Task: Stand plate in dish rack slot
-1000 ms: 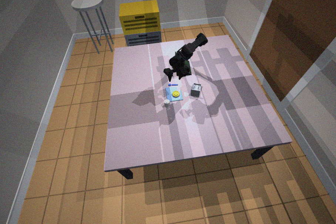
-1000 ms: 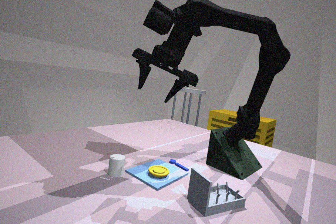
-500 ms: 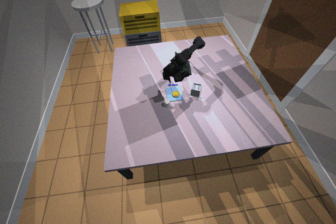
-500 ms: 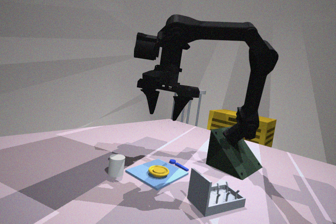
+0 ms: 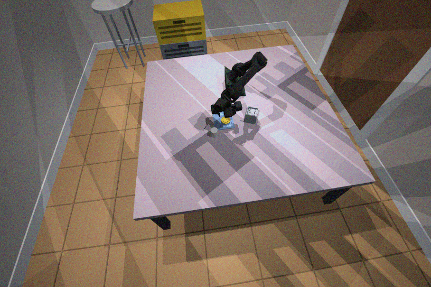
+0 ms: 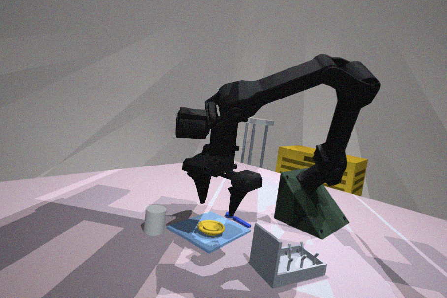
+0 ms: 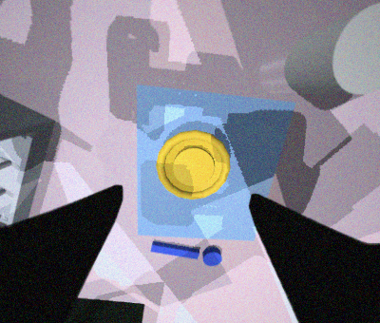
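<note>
Yellow plate [image 5: 225,120] [image 6: 211,227] [image 7: 193,164] lies flat on the blue square board [image 5: 228,127] [image 6: 209,246] [image 7: 165,225], outside the grey dish rack [image 5: 250,119] [image 6: 265,254] [image 7: 39,128]. Your gripper [image 5: 221,112] [image 6: 217,209] [image 7: 188,196] hangs above the board, pointing down, jaws wide open, nothing between them. Rack stands near the board. Pale cylinder [image 5: 213,132] [image 6: 154,220] [image 7: 370,49] is upright beside the board, on the side away from your arm's green base [image 5: 228,76] [image 6: 327,231] [image 7: 110,311].

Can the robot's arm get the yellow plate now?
Probably yes: the end effector is open above the yellow plate, and nothing seems to lie on top or between them.
</note>
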`<state>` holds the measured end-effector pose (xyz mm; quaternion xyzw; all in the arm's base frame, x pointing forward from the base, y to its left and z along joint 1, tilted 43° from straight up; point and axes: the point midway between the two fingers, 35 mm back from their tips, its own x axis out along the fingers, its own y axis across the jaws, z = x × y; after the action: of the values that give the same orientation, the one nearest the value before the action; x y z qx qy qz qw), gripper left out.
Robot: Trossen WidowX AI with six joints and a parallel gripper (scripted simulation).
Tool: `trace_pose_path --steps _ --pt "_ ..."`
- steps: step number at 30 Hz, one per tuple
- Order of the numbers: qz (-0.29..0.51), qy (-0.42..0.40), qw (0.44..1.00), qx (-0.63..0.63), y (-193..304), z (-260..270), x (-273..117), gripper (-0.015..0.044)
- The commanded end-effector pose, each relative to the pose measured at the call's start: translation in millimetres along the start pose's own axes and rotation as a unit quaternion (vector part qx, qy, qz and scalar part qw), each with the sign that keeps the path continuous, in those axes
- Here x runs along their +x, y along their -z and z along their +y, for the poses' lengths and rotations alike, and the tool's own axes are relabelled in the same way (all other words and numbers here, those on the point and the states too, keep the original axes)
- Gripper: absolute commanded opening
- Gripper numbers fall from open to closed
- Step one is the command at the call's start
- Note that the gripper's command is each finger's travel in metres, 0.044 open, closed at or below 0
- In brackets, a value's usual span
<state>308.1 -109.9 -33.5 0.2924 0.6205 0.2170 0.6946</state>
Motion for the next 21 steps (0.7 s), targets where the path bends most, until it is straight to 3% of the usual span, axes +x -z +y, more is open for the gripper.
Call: trace_pose_path --steps 1,21 --pt "-0.017 0.004 1.000 0.003 -1.9 -4.2 -4.3 0.0400" --pt "-0.018 0.004 1.000 0.003 -2.9 -5.7 24.3 0.0400"
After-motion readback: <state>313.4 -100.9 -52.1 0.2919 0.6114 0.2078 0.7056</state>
